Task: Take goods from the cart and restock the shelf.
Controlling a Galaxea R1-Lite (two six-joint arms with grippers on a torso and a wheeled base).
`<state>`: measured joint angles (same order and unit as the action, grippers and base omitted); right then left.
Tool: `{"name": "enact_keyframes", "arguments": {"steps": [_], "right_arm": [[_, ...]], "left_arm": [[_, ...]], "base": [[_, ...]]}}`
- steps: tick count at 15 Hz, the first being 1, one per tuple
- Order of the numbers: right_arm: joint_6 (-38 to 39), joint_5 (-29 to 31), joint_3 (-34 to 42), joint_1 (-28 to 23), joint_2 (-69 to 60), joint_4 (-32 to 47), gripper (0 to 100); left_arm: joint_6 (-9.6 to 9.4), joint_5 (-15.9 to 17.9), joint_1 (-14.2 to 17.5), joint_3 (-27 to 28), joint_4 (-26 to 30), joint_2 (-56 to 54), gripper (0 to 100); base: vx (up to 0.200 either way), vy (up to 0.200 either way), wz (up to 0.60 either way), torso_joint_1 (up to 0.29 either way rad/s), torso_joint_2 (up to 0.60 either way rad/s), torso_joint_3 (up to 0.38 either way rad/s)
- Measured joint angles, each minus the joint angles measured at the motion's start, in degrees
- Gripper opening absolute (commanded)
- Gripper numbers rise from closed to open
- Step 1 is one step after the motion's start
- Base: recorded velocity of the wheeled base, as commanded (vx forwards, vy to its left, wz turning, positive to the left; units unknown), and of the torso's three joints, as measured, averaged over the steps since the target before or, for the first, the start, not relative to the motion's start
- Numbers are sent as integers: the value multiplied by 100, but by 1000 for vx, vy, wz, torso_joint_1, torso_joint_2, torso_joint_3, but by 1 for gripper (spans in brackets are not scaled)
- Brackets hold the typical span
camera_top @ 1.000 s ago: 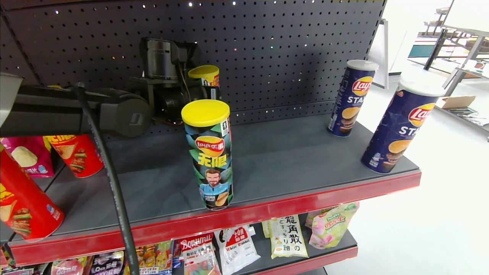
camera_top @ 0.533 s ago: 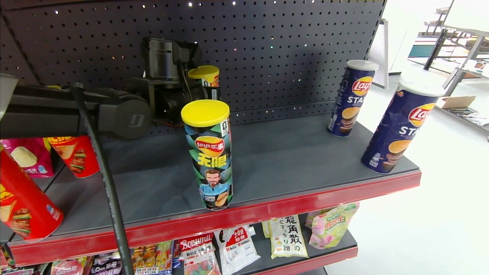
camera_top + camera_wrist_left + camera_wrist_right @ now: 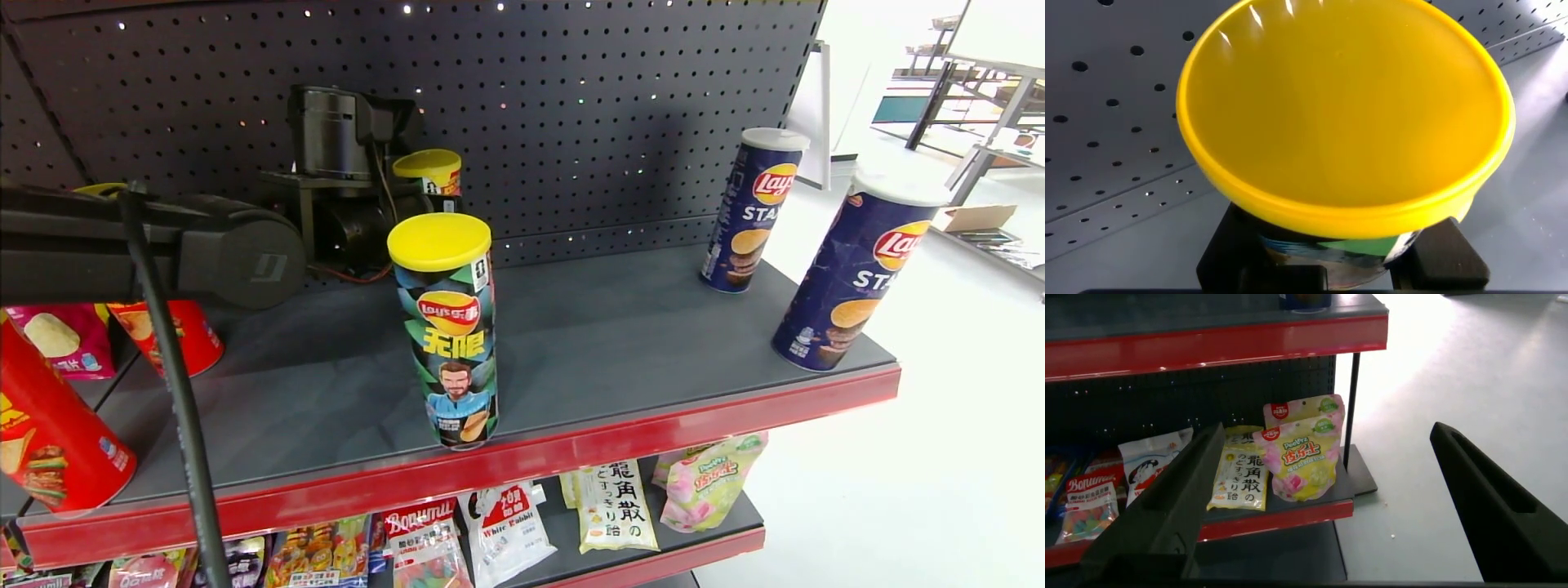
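The left pincer [image 3: 1339,265] is closed around a yellow-lid chips can [image 3: 428,170], upright at the back of the shelf [image 3: 620,327], near the pegboard [image 3: 571,98]. A second such can [image 3: 445,327] stands in front of this pincer. The right pincer [image 3: 1331,514] is open, with snack bags [image 3: 1298,449] beyond it.

A pale floor [image 3: 898,506] runs back to a metal-framed rack [image 3: 998,67]; an open cardboard box [image 3: 980,218] lies on it, near the rack.
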<state>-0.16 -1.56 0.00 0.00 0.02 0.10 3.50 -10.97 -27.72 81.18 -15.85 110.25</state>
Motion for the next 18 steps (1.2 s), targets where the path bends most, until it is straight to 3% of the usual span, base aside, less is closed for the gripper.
{"name": "enact_keyframes", "arguments": {"steps": [9,10,18], "right_arm": [[0,0,0,0,0,0,100],[0,0,0,0,0,0,100],[0,0,0,0,0,0,100]], "left_arm": [[-13,115,-6,-33,129,-30,0],[-16,112,-6,-26,149,-33,100],[0,107,7,-105,178,-155,100]], "base": [[0,0,0,0,0,0],[0,0,0,0,0,0],[0,0,0,0,0,0]]}}
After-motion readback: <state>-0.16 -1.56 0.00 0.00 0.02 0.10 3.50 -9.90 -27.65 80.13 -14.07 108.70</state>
